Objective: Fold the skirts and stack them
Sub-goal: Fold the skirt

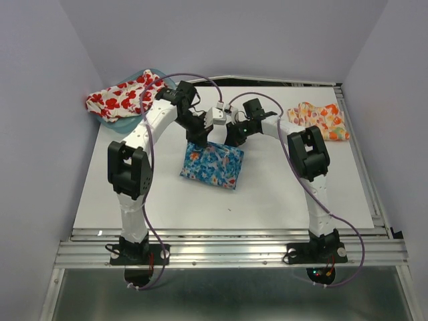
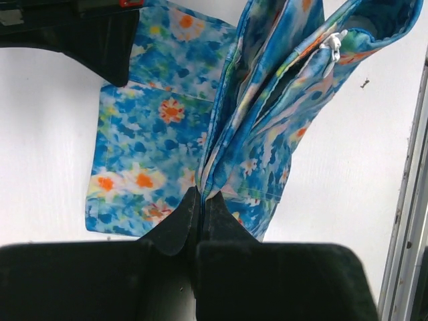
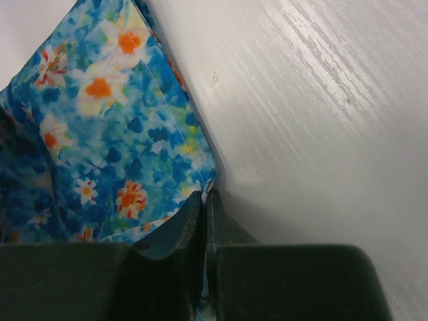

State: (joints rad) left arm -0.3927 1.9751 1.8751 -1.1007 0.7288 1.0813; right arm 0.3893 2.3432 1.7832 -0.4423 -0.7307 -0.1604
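The blue skirt (image 1: 212,167) with multicoloured flowers lies mid-table, its far edge lifted. My left gripper (image 1: 198,143) is shut on a bunched fold of it (image 2: 202,195), and cloth (image 2: 267,100) hangs down from the jaws while a flat part (image 2: 147,147) rests on the table. My right gripper (image 1: 233,141) is shut on the skirt's corner edge (image 3: 204,195), the blue skirt (image 3: 100,120) spreading to the left of the jaws. The white skirt with red poppies (image 1: 120,99) lies at the back left. At the back right sits the orange-yellow skirt (image 1: 318,120).
A translucent teal tub (image 1: 152,72) sits at the back left, partly under the poppy skirt. The white table (image 1: 281,194) ends in a metal rail (image 1: 227,251) at the front. Grey walls stand close on both sides.
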